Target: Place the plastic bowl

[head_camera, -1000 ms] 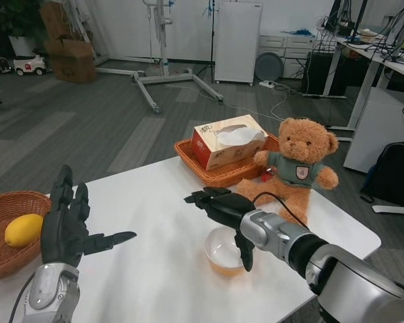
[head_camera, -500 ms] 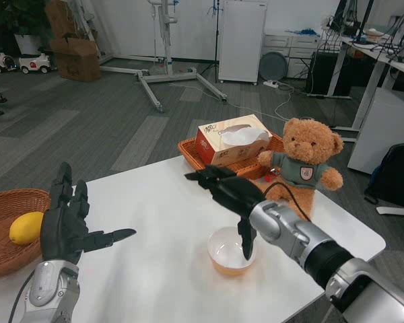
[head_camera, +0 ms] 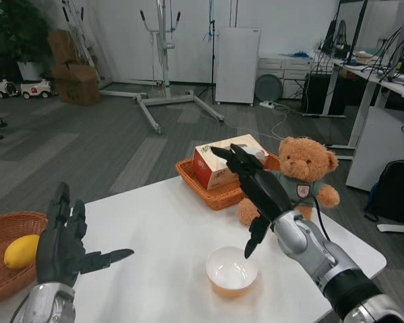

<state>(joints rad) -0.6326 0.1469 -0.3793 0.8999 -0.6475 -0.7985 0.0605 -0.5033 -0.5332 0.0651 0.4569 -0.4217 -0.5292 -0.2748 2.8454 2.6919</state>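
Bowl set down on the surface
Plastic bowl (head_camera: 231, 270) near right; right robot hand (head_camera: 254, 188) spread above it; left robot hand (head_camera: 62, 245) spread near left.

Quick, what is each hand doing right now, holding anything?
Left hand: open, holding nothing.
Right hand: open, holding nothing, raised above the plastic bowl.

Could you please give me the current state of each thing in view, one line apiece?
plastic bowl: upright on the white table, free of both hands.
right hand: open, raised above the bowl.
left hand: open, fingers spread.
lemon: lying in the round basket.
tissue box: in the orange basket, tissue showing.
teddy bear: sitting upright.
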